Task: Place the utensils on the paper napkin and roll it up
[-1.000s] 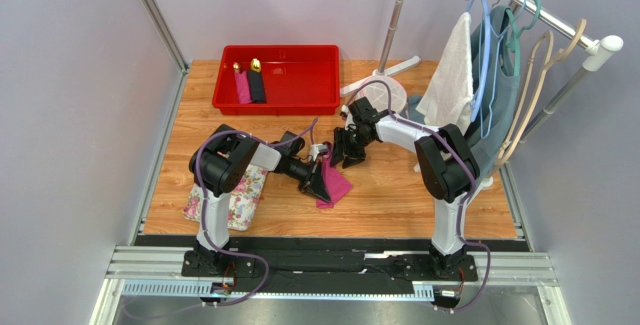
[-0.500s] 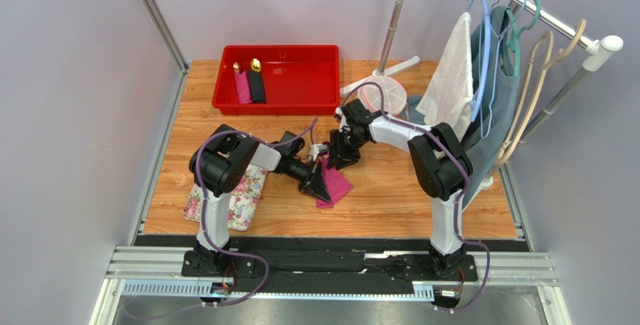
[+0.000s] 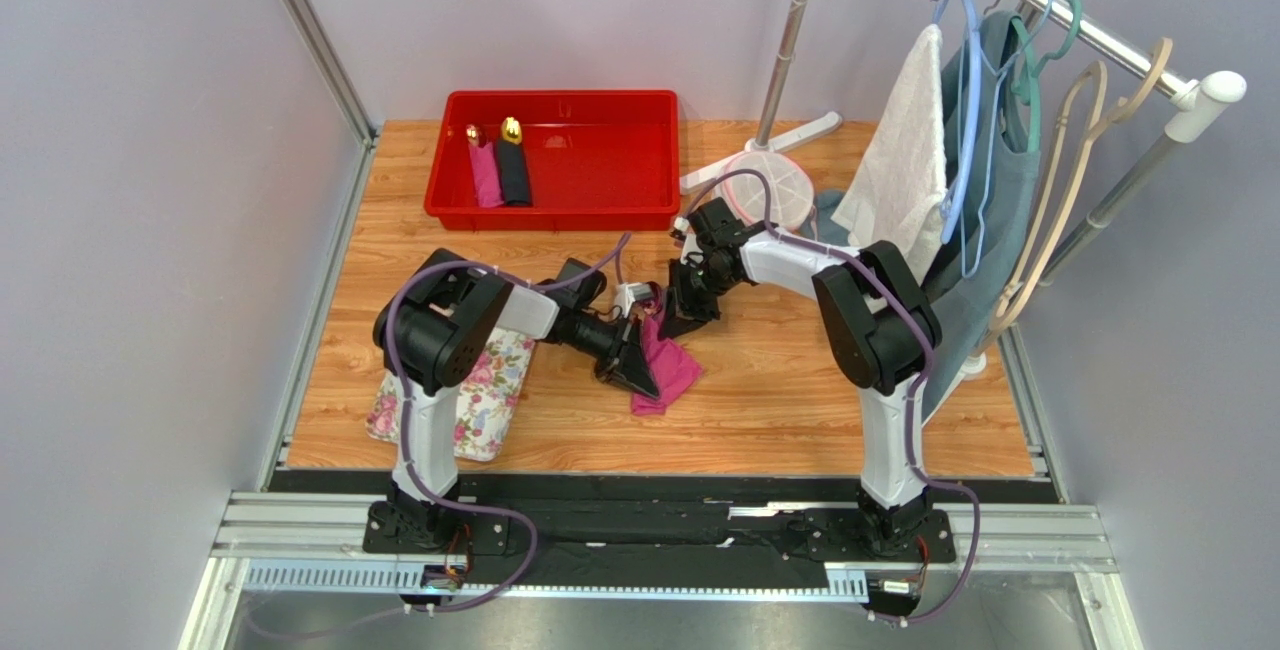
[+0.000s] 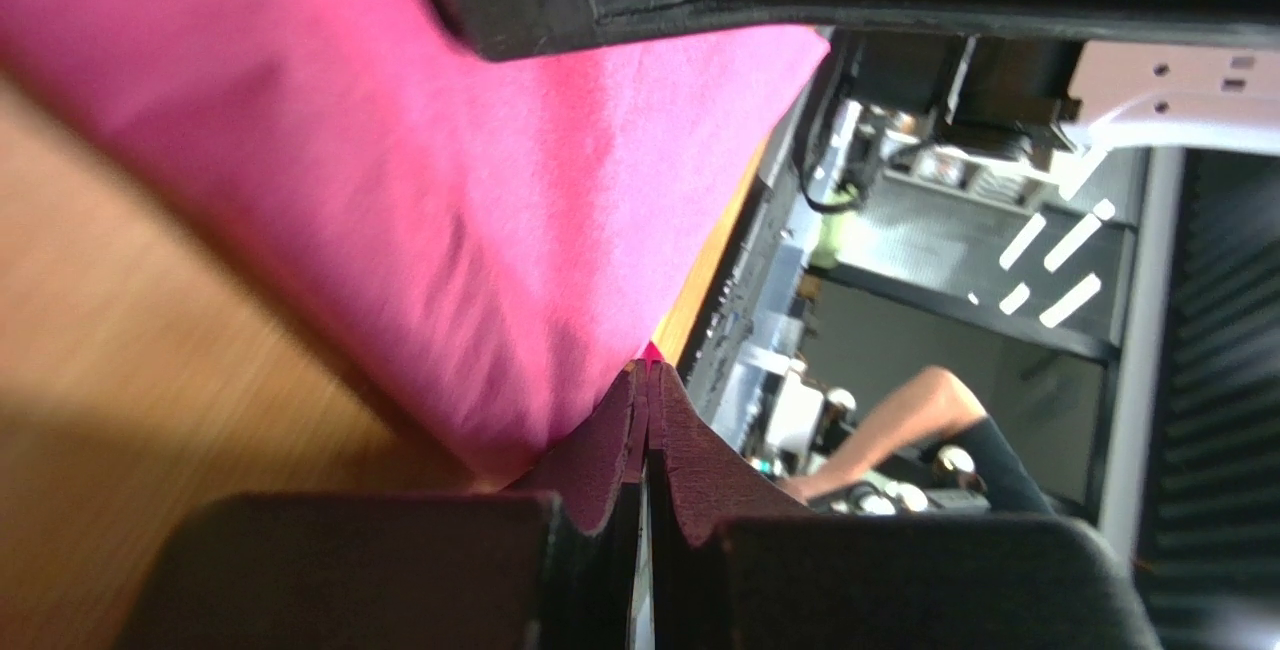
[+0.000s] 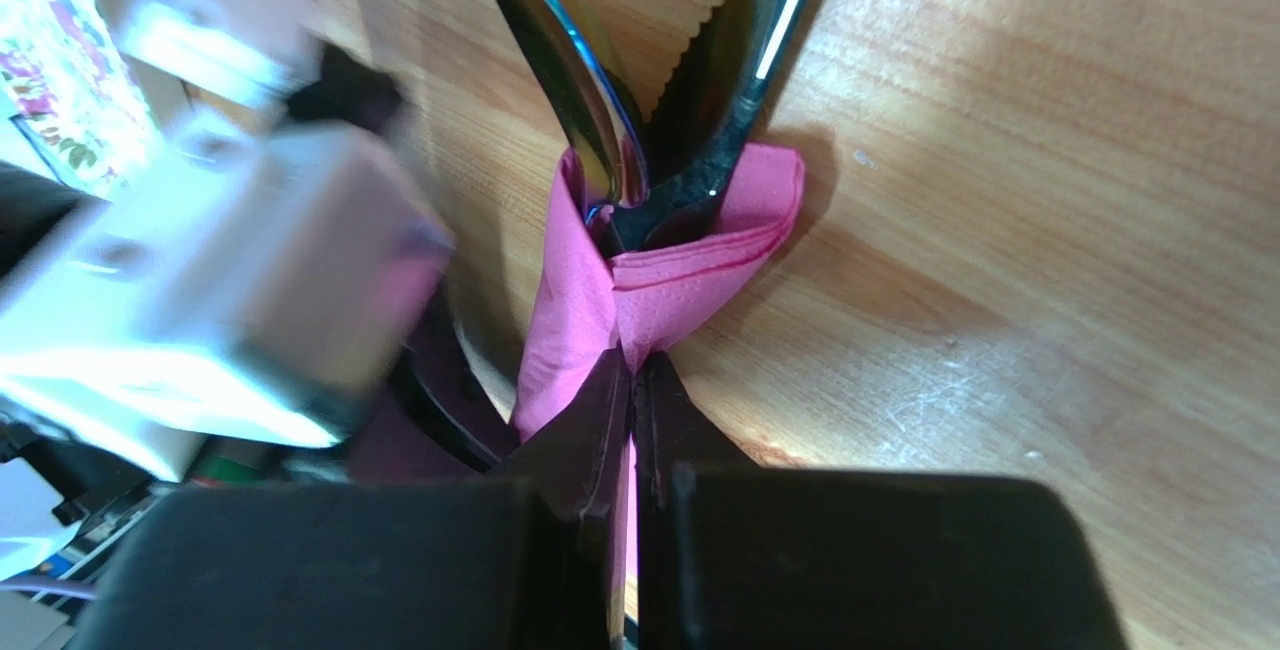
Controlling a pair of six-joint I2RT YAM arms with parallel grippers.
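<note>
The magenta paper napkin (image 3: 672, 371) lies mid-table, partly wrapped round the utensils. In the right wrist view a shiny spoon head (image 5: 568, 58) and a serrated knife blade (image 5: 748, 38) stick out of the napkin's bunched top (image 5: 661, 275). My right gripper (image 5: 634, 368) is shut, with pink paper pinched between its fingertips. In the top view it sits at the napkin's far end (image 3: 679, 313). My left gripper (image 3: 639, 370) lies low at the napkin's left side. In the left wrist view it (image 4: 646, 373) is shut, a sliver of napkin (image 4: 451, 200) showing at its tips.
A red bin (image 3: 556, 215) at the back holds a pink roll (image 3: 484, 170) and a black roll (image 3: 514, 170) with gold heads. A floral cloth (image 3: 484, 395) lies front left. A clothes rack (image 3: 977, 125) with hangers and a white stand base (image 3: 751, 170) stand at the right.
My right gripper has stayed at the napkin's far end and shut on it. The left gripper has stayed at the napkin's left side.
</note>
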